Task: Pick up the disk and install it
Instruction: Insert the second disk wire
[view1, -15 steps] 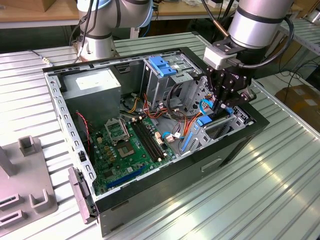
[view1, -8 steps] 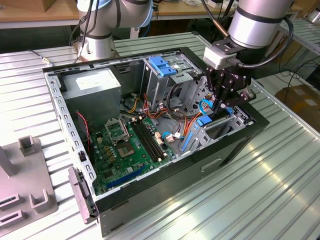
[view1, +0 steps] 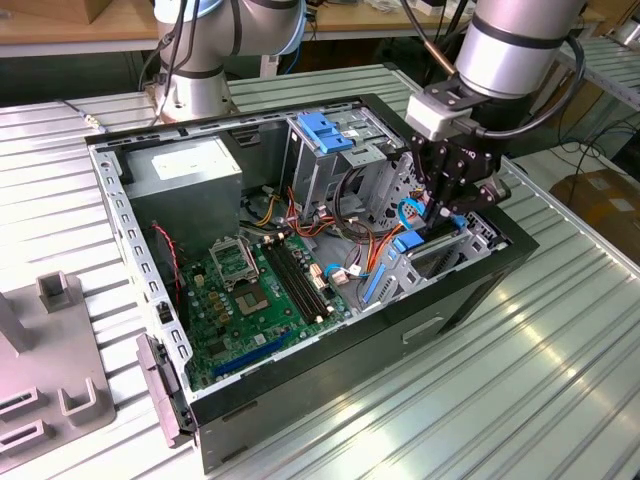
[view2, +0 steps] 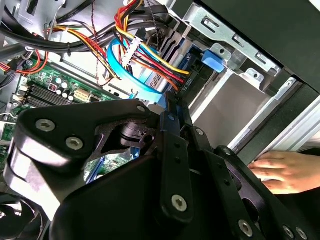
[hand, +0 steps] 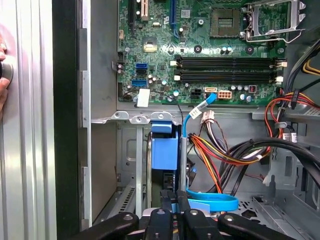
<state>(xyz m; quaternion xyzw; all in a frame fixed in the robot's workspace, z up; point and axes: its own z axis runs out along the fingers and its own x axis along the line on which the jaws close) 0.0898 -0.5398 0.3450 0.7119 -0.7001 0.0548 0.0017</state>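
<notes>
Watching from the bench in the exterior view, the gripper (view1: 450, 205) is down inside the open computer case (view1: 470, 290), at the drive bay on the exterior view's right. Loose cables (view1: 350, 215) crowd that corner, and I'd judge a snag on them the likeliest trouble. The power supply (view1: 190, 170) carries a white sticker, but its print is too small to read.

In the second wrist view a person's hand (view2: 280, 172) rests just outside the case wall, near the arm. That looks like a pinch risk if the arm swings outward. The coloured wire bundle (view2: 150, 60) and a blue flat cable (view2: 135, 82) hang right above the fingers (view2: 172, 120). No writing can be read here.

In the first wrist view the disk (hand: 165, 152) stands edge-on at the mouth of the bay. Its blue side rail faces the camera, and the jaws look drawn together on its edge. If it tilts, the rail could jam against the metal bay frame (hand: 132, 119). A white tag (hand: 143, 97) sits on the motherboard (hand: 200, 60); its print is not legible.
</notes>
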